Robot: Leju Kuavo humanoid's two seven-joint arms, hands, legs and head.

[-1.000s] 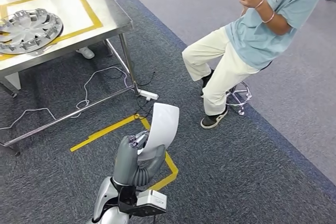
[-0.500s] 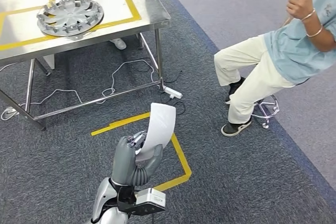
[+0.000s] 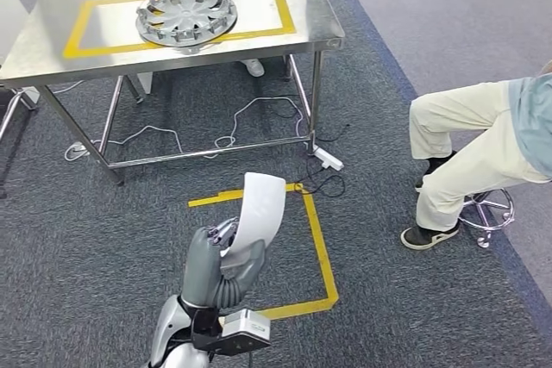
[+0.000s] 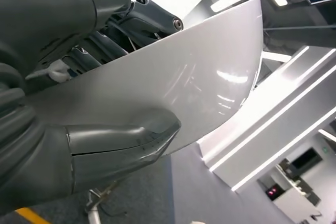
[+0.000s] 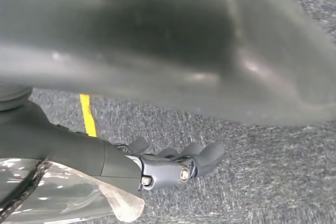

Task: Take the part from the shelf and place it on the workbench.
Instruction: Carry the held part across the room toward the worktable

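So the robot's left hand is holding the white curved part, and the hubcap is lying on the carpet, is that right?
Not quite. The left hand does hold the white curved part, but the hubcap lies on the steel workbench, as the head view shows.

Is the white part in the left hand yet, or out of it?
In. The left hand grips the white part, thumb pressed on its face, above the carpet short of the workbench.

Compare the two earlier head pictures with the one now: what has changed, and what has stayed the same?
The whole view has swung, so the camera turned: the steel workbench with its silver hubcap now sits near the top centre, and the seated person has slid to the right edge. Nothing was grasped or released. The left hand still grips the curved white panel.
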